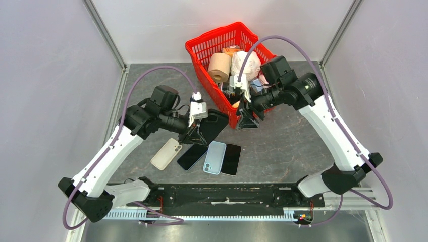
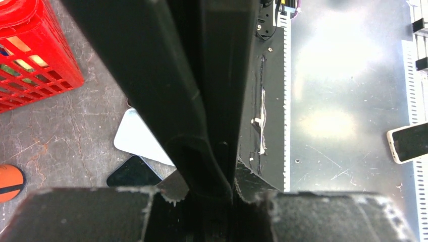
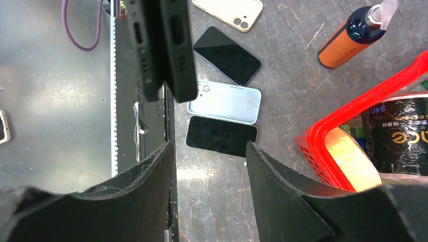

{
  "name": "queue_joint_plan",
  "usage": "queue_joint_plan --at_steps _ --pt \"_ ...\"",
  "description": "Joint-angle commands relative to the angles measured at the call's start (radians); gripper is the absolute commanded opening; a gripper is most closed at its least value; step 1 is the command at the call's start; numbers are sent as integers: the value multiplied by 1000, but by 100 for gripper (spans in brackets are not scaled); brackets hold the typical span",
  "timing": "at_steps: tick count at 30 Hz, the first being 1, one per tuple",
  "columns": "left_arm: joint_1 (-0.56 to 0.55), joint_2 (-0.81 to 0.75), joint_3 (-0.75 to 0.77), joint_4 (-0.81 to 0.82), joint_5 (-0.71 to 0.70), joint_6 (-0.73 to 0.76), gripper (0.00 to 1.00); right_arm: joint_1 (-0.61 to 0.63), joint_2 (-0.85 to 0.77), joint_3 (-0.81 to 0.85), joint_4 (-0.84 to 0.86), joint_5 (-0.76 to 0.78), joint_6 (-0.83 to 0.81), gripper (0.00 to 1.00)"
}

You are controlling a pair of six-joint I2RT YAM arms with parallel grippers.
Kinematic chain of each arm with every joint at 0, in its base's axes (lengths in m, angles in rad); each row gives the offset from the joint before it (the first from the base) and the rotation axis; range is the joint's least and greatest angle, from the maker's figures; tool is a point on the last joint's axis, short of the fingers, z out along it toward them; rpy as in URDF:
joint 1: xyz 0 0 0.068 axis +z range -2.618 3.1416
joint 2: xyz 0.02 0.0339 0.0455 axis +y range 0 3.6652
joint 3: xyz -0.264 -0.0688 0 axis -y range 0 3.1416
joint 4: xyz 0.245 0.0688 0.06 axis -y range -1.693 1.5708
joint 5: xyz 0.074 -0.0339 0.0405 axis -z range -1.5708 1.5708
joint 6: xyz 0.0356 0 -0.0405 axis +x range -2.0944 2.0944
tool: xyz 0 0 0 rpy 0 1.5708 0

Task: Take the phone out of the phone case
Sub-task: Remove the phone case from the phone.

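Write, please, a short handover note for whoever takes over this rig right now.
Left gripper: shut on the black phone case, which is held tilted above the table.
Right gripper: open and empty, beside the red basket.
Phone: cannot be told apart from the case in the top view. Seen edge-on in the right wrist view, the held item shows two dark layers, so the two may have begun to part.
Done: the case is lifted and gripped.
Left: get the phone fully out of the case.

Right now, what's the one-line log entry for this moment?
left gripper: shut on cased phone, raised | right gripper: open, empty, beside red basket | removal: not finished
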Motion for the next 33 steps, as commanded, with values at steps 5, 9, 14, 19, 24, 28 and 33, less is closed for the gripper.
queue_joint_plan --at_steps 5,9,14,19,24,28,33 --pt "9 -25 -19 67 69 82 2 -2 -38 102 -58 -118 -69 60" --pt "9 -26 -24 68 47 93 2 -2 -17 141 -63 -210 -65 59" --pt "9 -25 -20 75 27 88 2 -2 19 166 -63 -291 -44 57" --pt "9 -25 -25 83 21 82 2 -2 42 171 -54 -322 -26 56" --pt "9 -23 -26 87 20 76 2 -2 60 168 -43 -339 -8 56" --pt "9 -22 -26 89 16 73 2 -3 67 167 -40 -345 -4 56" --pt "8 -22 -28 99 10 65 2 -3 63 158 -38 -350 1 56"
